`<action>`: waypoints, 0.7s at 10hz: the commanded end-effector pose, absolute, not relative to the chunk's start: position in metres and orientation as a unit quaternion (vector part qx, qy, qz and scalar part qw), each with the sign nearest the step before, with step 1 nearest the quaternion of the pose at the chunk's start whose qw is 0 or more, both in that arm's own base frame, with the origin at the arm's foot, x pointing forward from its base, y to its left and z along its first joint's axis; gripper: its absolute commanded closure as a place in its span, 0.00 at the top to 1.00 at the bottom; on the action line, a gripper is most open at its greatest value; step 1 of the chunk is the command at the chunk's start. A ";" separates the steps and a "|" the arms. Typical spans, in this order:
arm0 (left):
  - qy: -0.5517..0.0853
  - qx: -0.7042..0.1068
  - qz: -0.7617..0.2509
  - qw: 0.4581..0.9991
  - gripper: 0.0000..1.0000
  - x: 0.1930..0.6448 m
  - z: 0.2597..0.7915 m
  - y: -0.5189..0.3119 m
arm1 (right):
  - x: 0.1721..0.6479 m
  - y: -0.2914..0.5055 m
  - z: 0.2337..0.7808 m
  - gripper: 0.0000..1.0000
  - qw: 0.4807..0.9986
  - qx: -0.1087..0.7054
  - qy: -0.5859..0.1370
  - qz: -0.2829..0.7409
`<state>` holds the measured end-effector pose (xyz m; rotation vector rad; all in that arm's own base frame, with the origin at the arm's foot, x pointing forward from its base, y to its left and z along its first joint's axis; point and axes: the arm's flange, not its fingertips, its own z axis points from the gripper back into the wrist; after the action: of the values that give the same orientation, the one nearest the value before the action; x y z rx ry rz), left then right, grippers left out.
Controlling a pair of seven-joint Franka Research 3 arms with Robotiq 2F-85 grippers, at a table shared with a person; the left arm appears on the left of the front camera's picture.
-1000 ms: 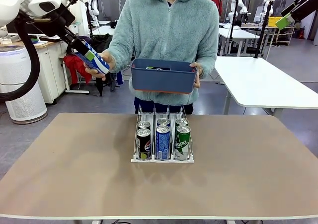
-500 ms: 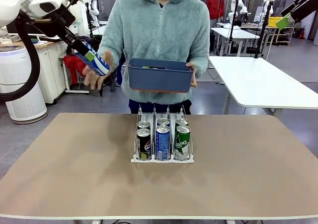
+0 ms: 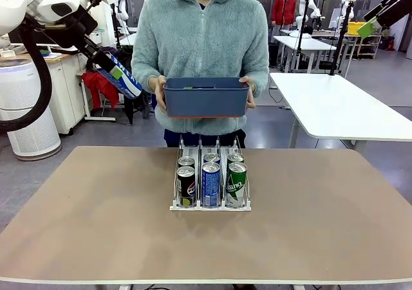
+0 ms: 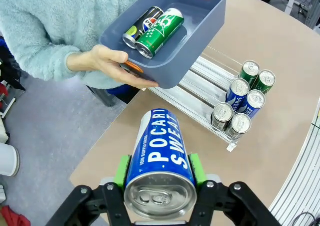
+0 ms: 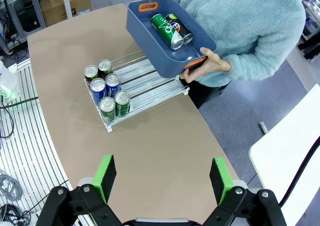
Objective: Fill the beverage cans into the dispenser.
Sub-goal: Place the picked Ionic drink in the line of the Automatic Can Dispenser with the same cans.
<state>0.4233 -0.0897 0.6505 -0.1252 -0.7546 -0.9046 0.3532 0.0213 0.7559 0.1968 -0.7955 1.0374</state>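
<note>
One blue-and-white can [image 4: 159,153] clamped in left gripper [image 4: 159,162]; tilted

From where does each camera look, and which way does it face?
Front view: robot's side, facing across the tan table at a person holding a blue-grey plastic bin; left gripper upper left.
Left wrist view: high off the table's far-left corner, looking down along the left gripper's blue-and-white aluminium can.
Right wrist view: high, looking down on the table; open right gripper at bottom.
Shared: both wrist views show the bin and white wire dispenser.

blue-and-white can [image 4: 159,153], blue-grey bin [image 3: 206,97]
</note>
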 end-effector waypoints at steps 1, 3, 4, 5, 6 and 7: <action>-0.358 -0.059 -0.424 0.830 0.00 0.424 0.652 -0.087 | 0.354 0.022 0.755 1.00 0.789 0.089 -0.372 0.481; -0.358 -0.059 -0.424 0.830 0.00 0.424 0.652 -0.087 | 0.354 0.022 0.755 1.00 0.789 0.089 -0.372 0.481; -0.358 -0.059 -0.424 0.830 0.00 0.424 0.652 -0.087 | 0.354 0.022 0.755 1.00 0.789 0.089 -0.372 0.481; -0.358 -0.059 -0.424 0.830 0.00 0.424 0.652 -0.087 | 0.354 0.022 0.755 1.00 0.789 0.089 -0.372 0.481; -0.356 -0.059 -0.426 0.830 0.57 0.423 0.650 -0.090 | 0.354 0.022 0.755 1.00 0.789 0.089 -0.372 0.481; -0.356 -0.059 -0.418 0.834 0.57 0.424 0.651 -0.091 | 0.354 0.022 0.755 1.00 0.789 0.089 -0.372 0.481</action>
<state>0.4236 -0.0902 0.6496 -0.1261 -0.7519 -0.9044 0.3532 0.0213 0.7559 0.1968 -0.7955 1.0374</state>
